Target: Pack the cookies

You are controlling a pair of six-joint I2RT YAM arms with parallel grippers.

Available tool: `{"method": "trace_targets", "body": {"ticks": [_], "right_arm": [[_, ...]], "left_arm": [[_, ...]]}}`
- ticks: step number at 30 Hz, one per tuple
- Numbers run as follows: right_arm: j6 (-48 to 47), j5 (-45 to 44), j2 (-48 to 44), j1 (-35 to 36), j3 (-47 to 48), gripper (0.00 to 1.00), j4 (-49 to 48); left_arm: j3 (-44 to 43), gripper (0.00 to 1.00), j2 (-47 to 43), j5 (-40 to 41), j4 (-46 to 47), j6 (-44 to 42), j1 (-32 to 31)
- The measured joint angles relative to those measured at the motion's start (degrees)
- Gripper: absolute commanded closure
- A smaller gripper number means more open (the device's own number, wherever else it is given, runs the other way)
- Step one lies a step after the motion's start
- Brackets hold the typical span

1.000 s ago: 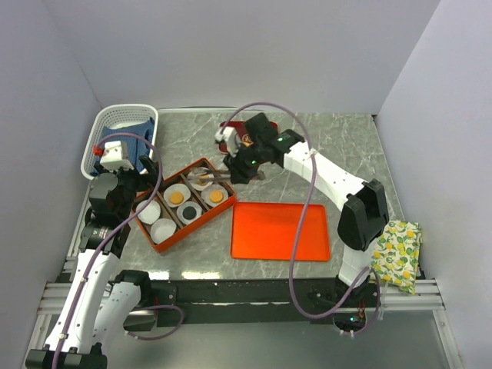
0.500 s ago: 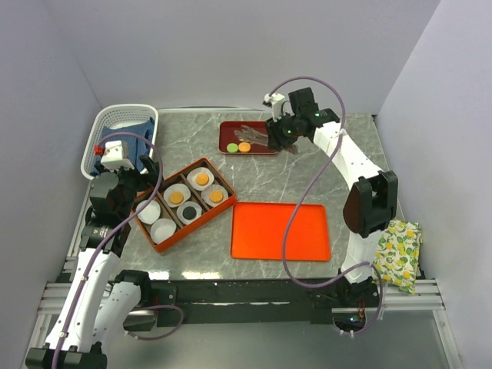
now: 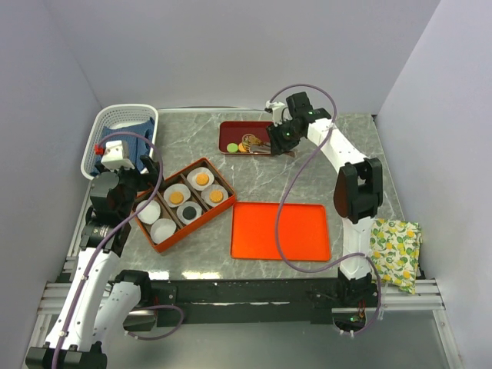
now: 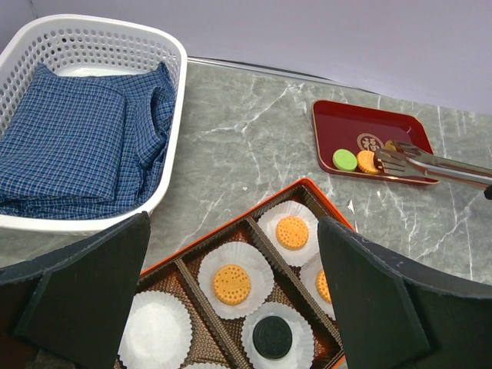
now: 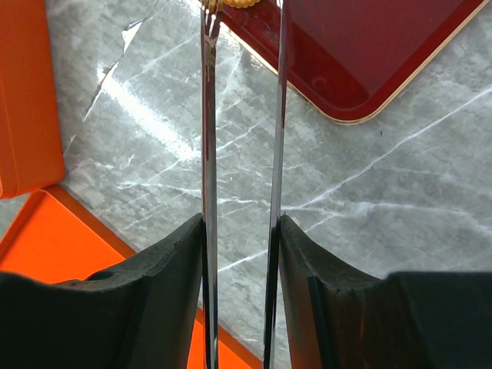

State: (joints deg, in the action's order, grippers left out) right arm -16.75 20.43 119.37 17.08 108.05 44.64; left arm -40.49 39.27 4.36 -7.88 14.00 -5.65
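Note:
An orange box (image 3: 181,231) holds white paper cups; three orange cookies (image 4: 292,232) (image 4: 231,284) (image 4: 323,286) and a black cookie (image 4: 272,337) lie in them, two cups (image 4: 157,334) are bare. A green cookie (image 4: 344,160) and an orange cookie (image 4: 367,161) lie on the dark red tray (image 3: 227,134). My right gripper (image 5: 242,223) is shut on metal tongs (image 5: 207,115), whose spread tips reach the tray's orange cookie (image 3: 243,147). My left gripper (image 4: 231,307) is open and empty above the box.
A flat orange lid (image 3: 280,231) lies right of the box. A white basket (image 3: 96,131) with blue cloth stands at the back left. A yellow patterned cloth (image 3: 396,254) hangs off the right table edge.
My right arm swung the tongs from the box's back cup, where an orange cookie stayed, to the red tray, then brought the tips to the tray's cookies. The left arm has not moved.

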Motion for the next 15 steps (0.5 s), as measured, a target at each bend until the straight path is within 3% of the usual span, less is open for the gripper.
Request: {"method": "trace_targets", "body": {"ticks": [15], "right_arm": [[0.9,0.8,2.8,-0.1,4.8,0.49,1.3]], "left_arm": [[0.0,0.04,0.0,0.0,0.0,0.0,0.0]]}}
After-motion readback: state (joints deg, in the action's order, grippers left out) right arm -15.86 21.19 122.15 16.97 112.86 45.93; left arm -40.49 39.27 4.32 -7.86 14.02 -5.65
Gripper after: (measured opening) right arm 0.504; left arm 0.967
